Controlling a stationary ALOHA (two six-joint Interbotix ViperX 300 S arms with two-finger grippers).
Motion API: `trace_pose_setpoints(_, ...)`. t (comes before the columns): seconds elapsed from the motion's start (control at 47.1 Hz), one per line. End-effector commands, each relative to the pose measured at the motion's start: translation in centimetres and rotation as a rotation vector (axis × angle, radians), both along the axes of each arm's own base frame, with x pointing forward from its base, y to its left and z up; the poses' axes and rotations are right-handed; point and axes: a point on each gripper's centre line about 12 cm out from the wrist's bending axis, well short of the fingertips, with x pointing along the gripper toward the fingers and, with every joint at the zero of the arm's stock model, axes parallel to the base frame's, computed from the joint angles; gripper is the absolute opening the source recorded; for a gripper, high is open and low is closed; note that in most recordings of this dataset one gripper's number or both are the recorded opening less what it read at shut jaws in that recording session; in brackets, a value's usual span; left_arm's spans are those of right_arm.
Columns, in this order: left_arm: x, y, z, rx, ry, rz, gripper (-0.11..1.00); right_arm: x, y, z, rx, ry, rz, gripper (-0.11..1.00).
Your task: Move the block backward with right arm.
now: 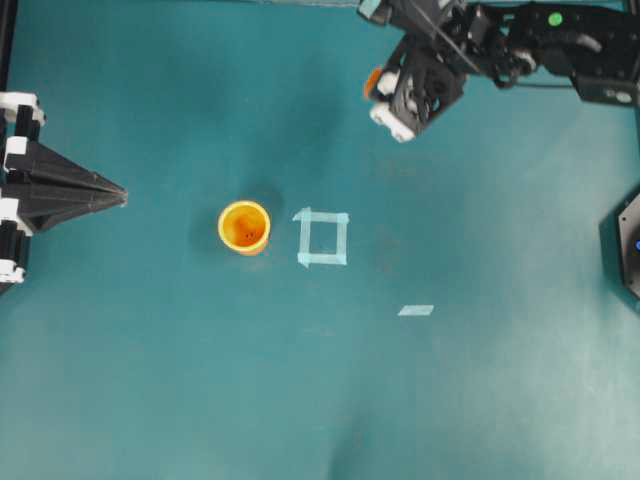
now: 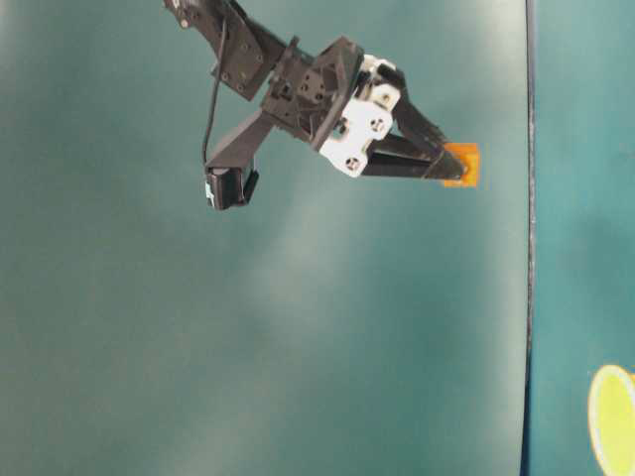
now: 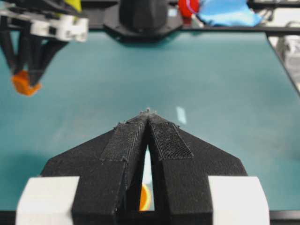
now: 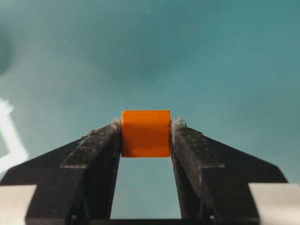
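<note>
The block, a small orange cube, sits pinched between the tips of my right gripper, which is shut on it. In the overhead view the right gripper is at the far top of the table, right of centre, with only a sliver of the block showing beside it. The table-level view shows the block at the fingertips, well above the teal surface. The left wrist view catches the block at far left. My left gripper rests shut and empty at the left edge, its tips together.
An orange-yellow cup stands left of centre. Beside it a square outline of light tape is stuck on the table, and a short tape strip lies further right and nearer. A dark fixture sits at the right edge.
</note>
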Motion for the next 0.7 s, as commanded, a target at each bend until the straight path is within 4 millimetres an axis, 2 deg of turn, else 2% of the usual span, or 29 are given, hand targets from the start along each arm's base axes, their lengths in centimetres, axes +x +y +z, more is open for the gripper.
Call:
trace_pose_setpoints(0.0, 0.2, 0.0, 1.4, 0.002, -0.037, -0.001, 0.0, 0.4, -1.4, 1.8, -0.029, -0.048, -0.023, 0.41)
trace_pose_setpoints(0.339, 0.2, 0.0, 1.4, 0.002, -0.037, -0.002, 0.0, -0.6, -5.1, 2.4, -0.048, -0.06, -0.108, 0.41)
trace_pose_setpoints(0.679, 0.2, 0.0, 1.3, 0.002, -0.035, -0.002, 0.0, -1.2, -6.0, 2.3, -0.046, -0.055, -0.134, 0.41)
